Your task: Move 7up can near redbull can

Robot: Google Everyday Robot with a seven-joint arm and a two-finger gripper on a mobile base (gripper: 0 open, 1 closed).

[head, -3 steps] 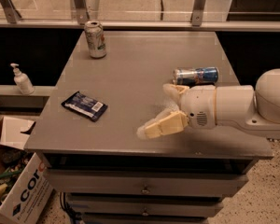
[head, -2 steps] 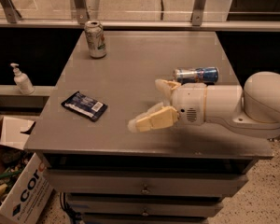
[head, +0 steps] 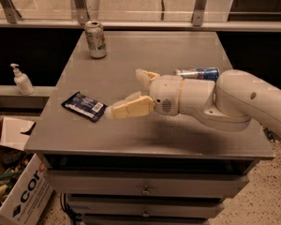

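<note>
Camera view gives you the grey bench point(head: 178, 46) across mid-frame, with the white arm point(head: 243, 102) reaching in from the right. Your tool point(head: 124, 92) is at centre, fingers spread wide, holding nothing. The 7up can point(head: 95, 39) stands upright at upper left, well apart from the redbull can point(head: 196, 73), which lies on its side behind the arm. A dark packet point(head: 84, 106) lies just left of the tool.

7up can point(head: 95, 40): silver-white, green and red marks
redbull can point(head: 198, 73): blue and silver
gripper point(head: 131, 93): cream fingers, white body, centre of frame
packet point(head: 84, 106): dark blue, white print
table point(head: 178, 46): plain grey
</note>
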